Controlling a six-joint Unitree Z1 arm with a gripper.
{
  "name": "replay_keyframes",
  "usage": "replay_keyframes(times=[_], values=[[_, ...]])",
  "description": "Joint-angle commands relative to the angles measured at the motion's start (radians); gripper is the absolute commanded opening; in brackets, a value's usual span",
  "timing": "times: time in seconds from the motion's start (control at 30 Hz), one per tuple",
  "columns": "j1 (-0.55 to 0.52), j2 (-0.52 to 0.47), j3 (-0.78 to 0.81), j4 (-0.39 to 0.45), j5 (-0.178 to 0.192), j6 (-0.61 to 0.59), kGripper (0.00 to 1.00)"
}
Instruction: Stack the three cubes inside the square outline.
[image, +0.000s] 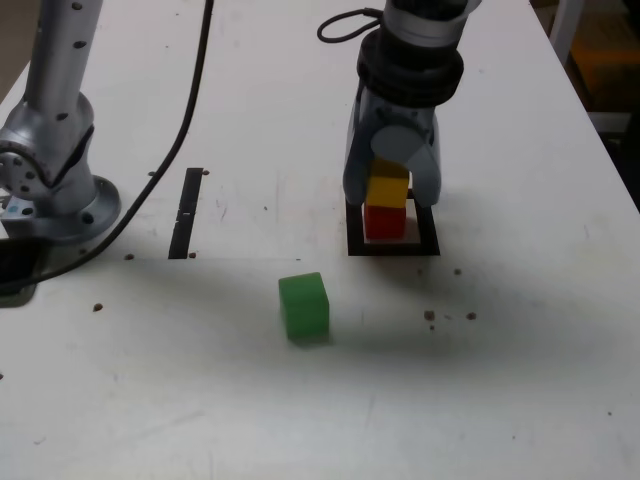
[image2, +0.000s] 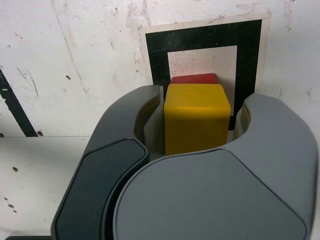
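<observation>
Yellow and matte, the small cube (image2: 196, 117) sits on the small red matte cube (image: 385, 222) inside the black tape square outline (image: 393, 249). Around the yellow cube, the end effector (image2: 202, 112) stands slightly open, gripping nothing. The small green matte cube (image: 304, 306) lies on the table (image: 480, 380), apart from the outline.

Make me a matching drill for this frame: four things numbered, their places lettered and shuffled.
1. green cube
2. yellow cube
3. red cube
4. fingers

A. inside the square outline, beneath another cube
B. on either side of the top cube
C. on the table, outside the outline
D. on top of the red cube

1-C, 2-D, 3-A, 4-B
</observation>
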Motion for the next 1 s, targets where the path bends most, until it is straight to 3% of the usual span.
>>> replay_keyframes(times=[0.0,0.5,0.77,0.97], values=[[0.001,-0.013,-0.009,0.004,0.003,0.003,0.63],[0.001,-0.058,-0.038,0.083,0.03,-0.002,0.66],[-0.042,-0.21,-0.011,0.183,0.06,-0.062,0.71],[-0.116,-0.3,0.044,0.198,0.061,-0.145,0.71]])
